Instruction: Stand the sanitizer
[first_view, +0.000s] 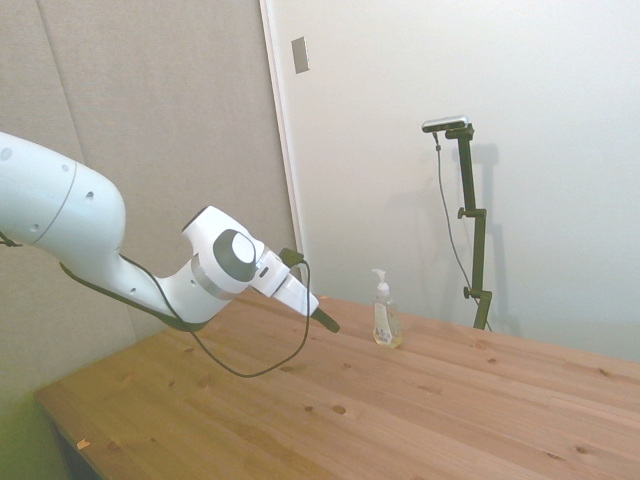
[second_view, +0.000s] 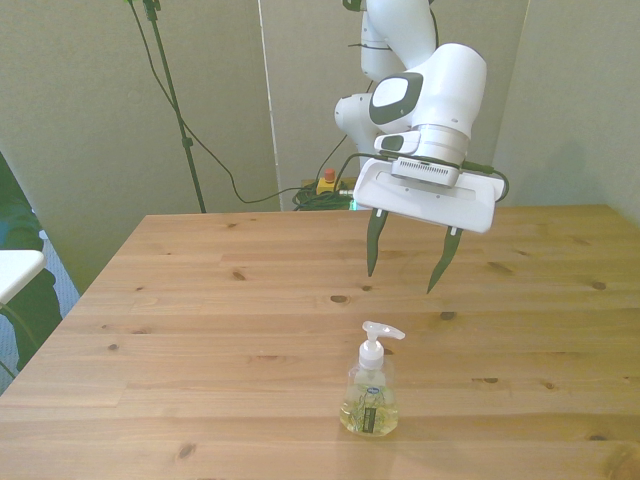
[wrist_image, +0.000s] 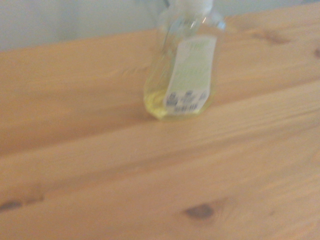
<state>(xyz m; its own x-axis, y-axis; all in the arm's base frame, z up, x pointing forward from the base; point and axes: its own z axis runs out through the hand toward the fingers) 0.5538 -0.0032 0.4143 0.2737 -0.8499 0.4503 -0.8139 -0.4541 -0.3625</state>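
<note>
Sanitizer (second_view: 370, 393) upright on the wooden table (second_view: 200, 300) nearest my front camera, gripper (second_view: 408, 266) at its 12 o'clock, raised, apart, fingers spread wide, holding nothing.

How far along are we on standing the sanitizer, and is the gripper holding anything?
Done, by the look of it: the sanitizer stands upright on its base on the wooden table, pump top up, in both the side and front views. In hand: nothing. The gripper hangs open above the table, clear of the bottle and empty. Left: apparently nothing with the bottle itself; pulling the arm back at most.
</note>
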